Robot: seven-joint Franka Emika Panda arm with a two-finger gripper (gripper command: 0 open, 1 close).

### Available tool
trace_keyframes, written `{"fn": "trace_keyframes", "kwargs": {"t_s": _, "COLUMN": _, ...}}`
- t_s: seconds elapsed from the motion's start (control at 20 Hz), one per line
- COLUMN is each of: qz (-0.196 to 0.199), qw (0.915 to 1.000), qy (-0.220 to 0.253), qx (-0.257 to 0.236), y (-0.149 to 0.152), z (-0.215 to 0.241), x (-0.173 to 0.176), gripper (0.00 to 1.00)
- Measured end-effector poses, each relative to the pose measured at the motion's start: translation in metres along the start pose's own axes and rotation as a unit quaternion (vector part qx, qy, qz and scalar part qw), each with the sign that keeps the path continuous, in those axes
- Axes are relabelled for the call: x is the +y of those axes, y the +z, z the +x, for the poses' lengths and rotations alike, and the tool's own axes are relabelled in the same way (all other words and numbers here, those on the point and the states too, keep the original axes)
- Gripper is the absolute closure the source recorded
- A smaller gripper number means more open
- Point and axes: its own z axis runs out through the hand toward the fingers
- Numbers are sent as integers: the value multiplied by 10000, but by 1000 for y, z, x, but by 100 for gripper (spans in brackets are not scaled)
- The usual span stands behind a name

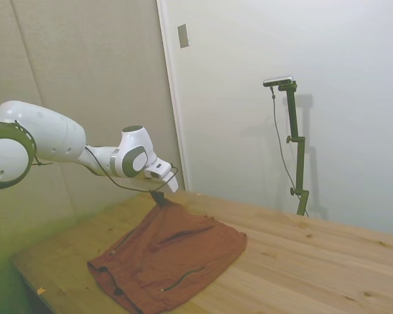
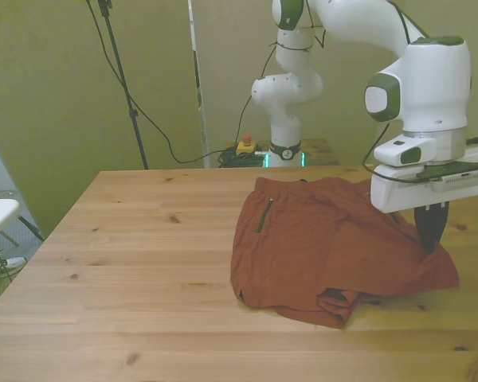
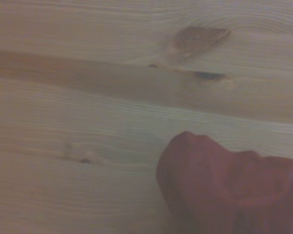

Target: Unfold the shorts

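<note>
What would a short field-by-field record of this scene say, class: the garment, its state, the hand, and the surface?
garment: rust-brown shorts with dark zipper slits
state: partly folded, a doubled layer at the near edge in the front view
hand: hand at the shorts' corner on the front view's right, fingers close together on the fabric
surface: wooden table
wrist view: a rounded fold of the shorts on bare wood

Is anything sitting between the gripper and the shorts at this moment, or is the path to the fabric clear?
Nothing visible stands between them. The gripper is already down at the shorts' edge on the front view's right, its dark fingers meeting the fabric.
</note>
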Motion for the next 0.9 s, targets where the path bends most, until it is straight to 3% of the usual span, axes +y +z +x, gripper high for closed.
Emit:
{"fn": "trace_keyframes", "kwargs": {"t_s": 0.2, "qz": 125, "qw": 9995, "qy": -192, "qx": -198, "y": 1, "z": -14, "x": -1, "gripper": 0}}
{"fn": "trace_keyframes", "kwargs": {"t_s": 0.6, "qz": 358, "qw": 9980, "qy": -434, "qx": -296, "y": -26, "z": -29, "x": 2, "gripper": 0}}
{"fn": "trace_keyframes", "kwargs": {"t_s": 0.7, "qz": 193, "qw": 9986, "qy": -349, "qx": -359, "y": -29, "z": -30, "x": 8, "gripper": 0}}
{"fn": "trace_keyframes", "kwargs": {"t_s": 0.9, "qz": -593, "qw": 9970, "qy": 314, "qx": -391, "y": -29, "z": -16, "x": 41, "gripper": 0}}
